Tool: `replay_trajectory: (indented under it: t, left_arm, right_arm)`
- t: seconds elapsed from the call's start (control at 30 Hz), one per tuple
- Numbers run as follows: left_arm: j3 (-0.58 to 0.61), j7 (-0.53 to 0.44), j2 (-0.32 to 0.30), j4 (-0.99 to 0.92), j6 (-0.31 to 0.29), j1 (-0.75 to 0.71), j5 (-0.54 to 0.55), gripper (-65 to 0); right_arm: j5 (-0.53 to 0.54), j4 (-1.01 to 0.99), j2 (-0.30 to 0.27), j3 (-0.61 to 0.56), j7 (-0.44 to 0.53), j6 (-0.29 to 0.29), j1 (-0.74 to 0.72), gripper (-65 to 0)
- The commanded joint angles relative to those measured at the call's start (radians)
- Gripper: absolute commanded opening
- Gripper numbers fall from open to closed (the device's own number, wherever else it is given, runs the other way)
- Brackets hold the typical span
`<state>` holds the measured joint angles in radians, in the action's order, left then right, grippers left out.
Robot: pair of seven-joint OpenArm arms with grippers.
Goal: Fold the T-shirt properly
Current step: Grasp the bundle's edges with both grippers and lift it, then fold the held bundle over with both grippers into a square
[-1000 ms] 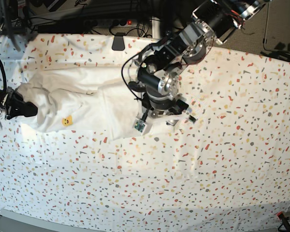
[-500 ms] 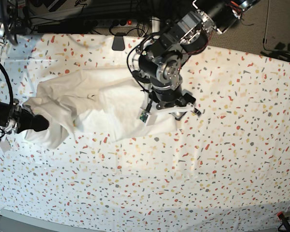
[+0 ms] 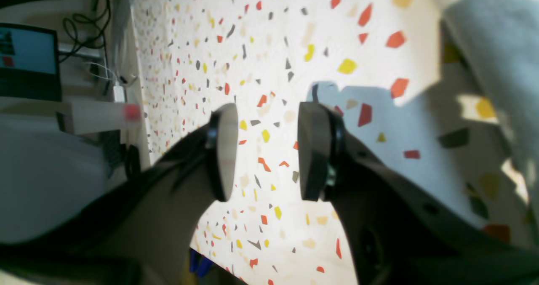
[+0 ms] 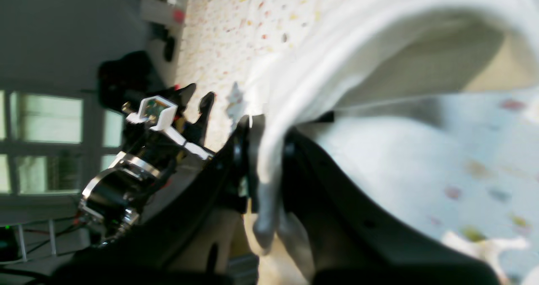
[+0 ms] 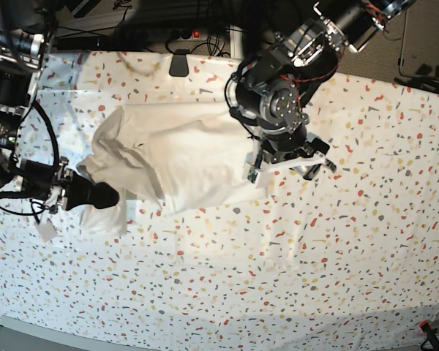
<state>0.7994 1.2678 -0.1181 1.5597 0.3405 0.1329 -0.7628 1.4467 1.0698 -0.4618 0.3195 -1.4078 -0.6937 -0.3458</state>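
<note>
The white T-shirt lies bunched on the speckled tablecloth, plain side up, with no print showing. My right gripper, on the base view's left, is shut on the shirt's left edge and holds that end lifted and pulled over. The right wrist view shows white fabric clamped in the gripper. My left gripper is open and empty just right of the shirt. The left wrist view shows the gripper with bare tablecloth between the pads and a shirt edge at the upper right.
A dark object sits at the table's back edge, with cables behind it. A screen stands beyond the table edge in the left wrist view. The tablecloth stretches to the right and to the front of the shirt.
My right gripper has moved rightward and dragged the shirt's left end over toward the middle. My left arm has moved right, off the shirt's right edge.
</note>
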Motion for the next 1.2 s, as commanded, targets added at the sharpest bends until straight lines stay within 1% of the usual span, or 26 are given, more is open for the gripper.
replay_trajectory:
  t: [0.0,0.1,0.17,0.27,0.33,0.47,0.53,0.7,0.83,0.93,1.07,1.17]
  left_arm:
    - [0.0,-0.004,0.016,0.018,0.016,0.014,-0.023,-41.8]
    - [0.0,-0.013,0.028,0.018,0.026,0.015,-0.024,-41.8]
    - [0.0,-0.015,0.03,0.019,0.026,0.018,-0.047,-41.8]
    - [0.0,-0.011,0.02,0.019,0.027,0.02,-0.156,-41.8]
    - [0.0,0.005,0.0,0.019,0.069,0.021,-0.223,-41.8]
    - [0.0,0.05,-0.045,0.019,0.097,0.019,-0.29,-41.8]
    - [-0.001,0.055,-0.055,0.019,0.105,0.019,-0.304,-41.8]
    - [-0.001,0.056,-0.053,0.019,0.106,0.019,-0.306,-41.8]
    - [-0.001,0.056,-0.052,0.019,0.105,0.019,-0.307,-41.8]
    - [-0.002,0.056,-0.056,0.019,0.105,0.019,-0.307,-41.8]
    - [-0.002,0.056,-0.069,0.019,0.105,0.019,-0.311,-41.8]
    - [-0.002,0.056,-0.071,0.019,0.105,0.019,-0.31,-41.8]
  right_arm:
    - [0.037,0.019,-0.004,-0.002,0.012,-0.004,-0.026,-65.0]
    - [0.037,0.019,0.046,-0.035,0.012,-0.004,-0.031,-65.0]
    - [0.037,0.019,0.073,-0.064,0.012,-0.004,-0.039,-65.0]
    - [0.037,0.019,0.111,-0.108,0.012,-0.004,-0.056,-65.0]
    - [0.037,0.019,0.142,-0.134,0.012,-0.004,-0.072,-65.0]
    - [0.037,0.019,0.199,-0.166,0.012,-0.004,-0.089,-65.0]
    - [0.037,0.019,0.228,-0.171,0.012,-0.004,-0.089,-65.0]
    - [0.037,0.019,0.306,-0.171,0.012,-0.004,-0.089,-65.0]
    - [0.036,0.019,0.328,-0.171,0.012,-0.004,-0.089,-65.0]
    - [-0.014,0.019,0.338,-0.171,0.012,-0.004,-0.089,-64.2]
    - [-0.018,0.019,0.34,-0.199,0.012,-0.004,-0.08,-48.3]
    - [0.037,0.019,0.341,-0.262,0.012,-0.004,-0.074,-35.4]
